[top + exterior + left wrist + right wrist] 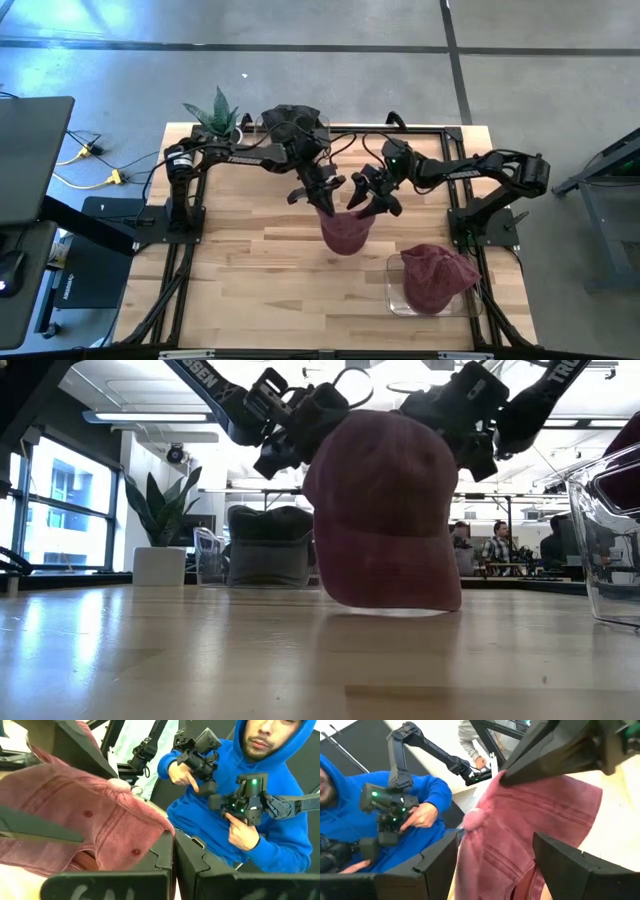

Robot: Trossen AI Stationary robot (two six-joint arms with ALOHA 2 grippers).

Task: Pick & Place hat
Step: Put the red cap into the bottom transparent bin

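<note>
Gripping the maroon cloth cap (345, 232) at table centre, our left gripper (322, 195) pinches its crown while our right gripper (372, 196) is still open; uneven pulling could tear it free.

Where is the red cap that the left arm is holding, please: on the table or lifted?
On the table: in the low view the cap's lower edge rests there.

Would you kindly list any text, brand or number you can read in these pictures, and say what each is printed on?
"SSEN": white letters on the left arm's link in the low view, the start cut off.
White lettering on the right arm's link, low view: cut off, unreadable.
White marks on the left arm, high view: too small to read.
The maroon hat shows no text.
</note>
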